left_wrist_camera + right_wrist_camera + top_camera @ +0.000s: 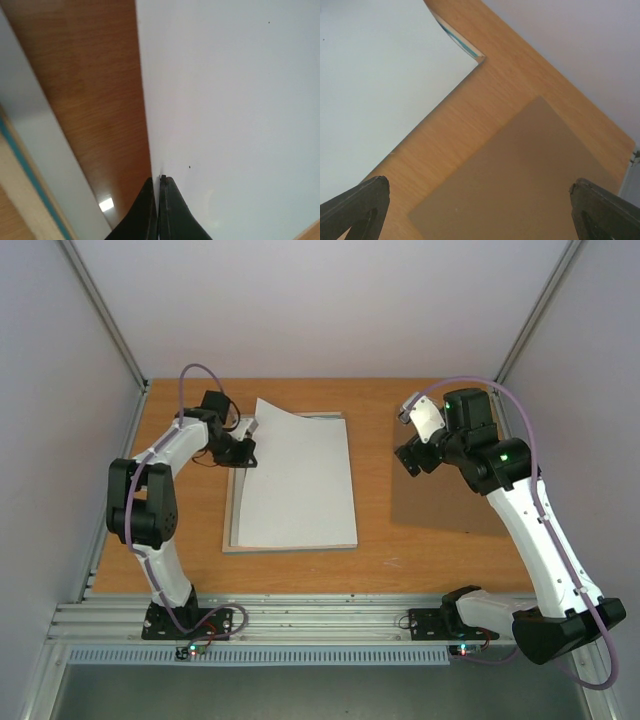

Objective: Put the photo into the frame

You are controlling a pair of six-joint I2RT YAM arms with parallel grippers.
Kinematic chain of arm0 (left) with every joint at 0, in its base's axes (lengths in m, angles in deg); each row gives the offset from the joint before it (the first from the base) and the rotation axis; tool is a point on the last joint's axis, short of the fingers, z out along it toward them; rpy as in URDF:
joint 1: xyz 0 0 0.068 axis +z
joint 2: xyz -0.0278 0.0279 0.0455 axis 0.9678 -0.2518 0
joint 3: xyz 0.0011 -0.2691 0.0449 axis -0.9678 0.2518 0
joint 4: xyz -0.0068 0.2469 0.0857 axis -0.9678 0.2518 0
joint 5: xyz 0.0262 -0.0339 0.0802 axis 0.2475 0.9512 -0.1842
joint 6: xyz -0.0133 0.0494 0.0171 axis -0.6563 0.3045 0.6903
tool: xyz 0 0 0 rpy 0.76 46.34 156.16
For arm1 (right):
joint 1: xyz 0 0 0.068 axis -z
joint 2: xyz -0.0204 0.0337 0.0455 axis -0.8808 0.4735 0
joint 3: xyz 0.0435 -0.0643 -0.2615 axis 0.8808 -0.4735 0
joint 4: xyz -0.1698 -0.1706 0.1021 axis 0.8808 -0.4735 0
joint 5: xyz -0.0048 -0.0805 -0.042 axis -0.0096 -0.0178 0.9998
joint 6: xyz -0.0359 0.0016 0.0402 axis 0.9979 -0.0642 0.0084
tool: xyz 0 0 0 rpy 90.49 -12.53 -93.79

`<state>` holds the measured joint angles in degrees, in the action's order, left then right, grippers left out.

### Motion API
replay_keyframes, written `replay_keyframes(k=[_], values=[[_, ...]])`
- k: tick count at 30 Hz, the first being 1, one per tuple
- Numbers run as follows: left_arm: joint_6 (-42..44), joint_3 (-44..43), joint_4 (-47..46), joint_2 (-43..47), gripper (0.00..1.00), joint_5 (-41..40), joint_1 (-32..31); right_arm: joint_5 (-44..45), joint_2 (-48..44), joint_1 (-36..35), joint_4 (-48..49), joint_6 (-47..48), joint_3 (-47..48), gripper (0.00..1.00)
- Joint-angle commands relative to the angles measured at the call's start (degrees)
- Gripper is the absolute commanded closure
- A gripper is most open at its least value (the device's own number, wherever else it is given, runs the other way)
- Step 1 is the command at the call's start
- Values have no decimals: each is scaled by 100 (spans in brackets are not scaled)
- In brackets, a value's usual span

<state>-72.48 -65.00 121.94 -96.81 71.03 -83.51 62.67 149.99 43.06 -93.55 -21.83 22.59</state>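
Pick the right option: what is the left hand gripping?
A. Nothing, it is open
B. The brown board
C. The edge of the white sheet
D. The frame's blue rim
C: the left hand is shut on the edge of the white sheet that lies over the frame, while the brown board lies apart on the table under the open right hand.

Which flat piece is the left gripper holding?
The white sheet, pinched by the left gripper at its edge above the frame; the brown board lies untouched on the table at right.
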Motion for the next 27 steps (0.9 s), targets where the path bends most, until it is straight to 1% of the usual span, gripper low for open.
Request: replay_keyframes(k=[1,8,13,27], values=[[46,-46,-54,-31,100,-184,114,-244,-75,22,186,-283,-43,2],[-8,-116,-104,-111,100,-418,156,-322,-29,18,206,-352,-43,2],[44,-199,-76,-209,100,-333,159,-365,6,20,218,-352,-43,2],[655,-845,214,-577,100,-613,158,-473,83,21,194,-404,-26,1]])
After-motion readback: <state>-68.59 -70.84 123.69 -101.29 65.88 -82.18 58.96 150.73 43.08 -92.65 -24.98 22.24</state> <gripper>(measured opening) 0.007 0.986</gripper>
